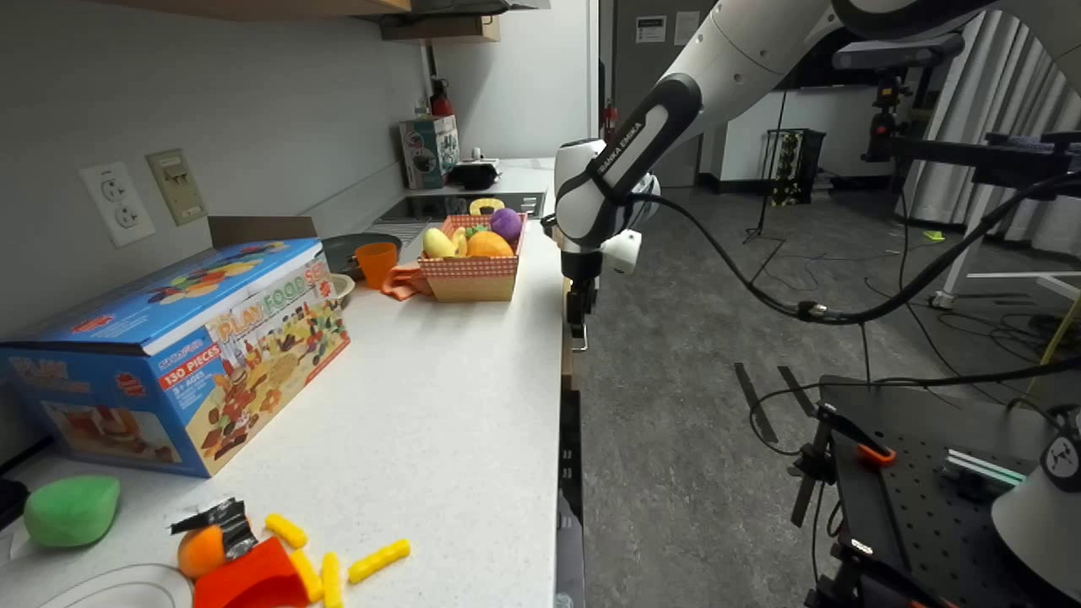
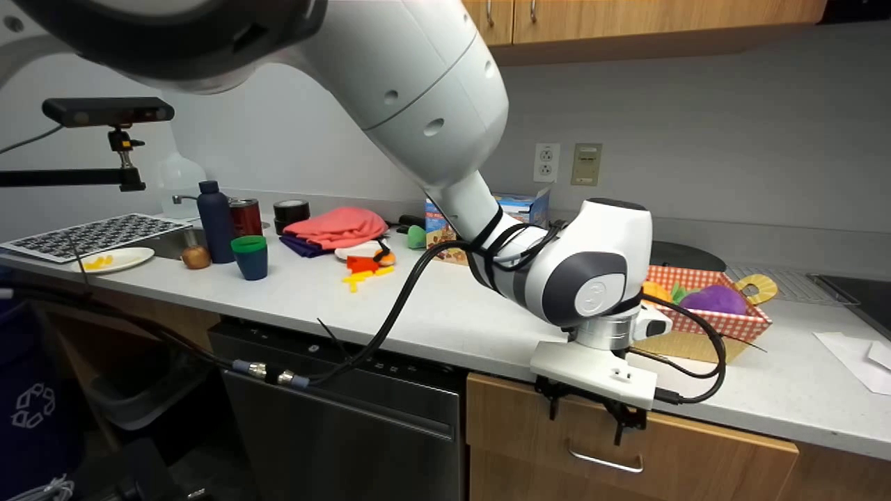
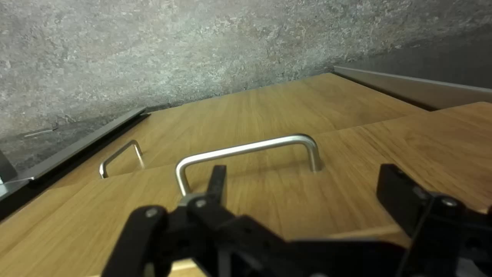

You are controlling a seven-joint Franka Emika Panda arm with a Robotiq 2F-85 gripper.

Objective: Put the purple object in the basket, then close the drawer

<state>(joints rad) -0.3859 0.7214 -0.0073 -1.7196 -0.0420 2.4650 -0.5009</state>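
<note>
Hanging at the drawer point(image 2: 508, 417): my end effector point(image 3: 303, 181), spread wide. Lying in the basket point(image 2: 748, 327): one purple object point(image 2: 715, 300).

Light falls from above: the desk point(image 1: 456, 405) reads bright and nearly white in both exterior views, while the recycling bin point(image 2: 42, 445) and dishwasher point(image 2: 334, 431) below sink into dimness. In an exterior view the wall point(image 2: 731, 146) is darker toward the right. In the wrist view the drawer handle point(image 3: 246, 148) carries a pale glint, and the claw point(image 3: 301, 173) is dark and soft, out of focus at close range. The floor point(image 3: 153, 57) there looks grainy, though noise and mottling are hard to tell apart.
</note>
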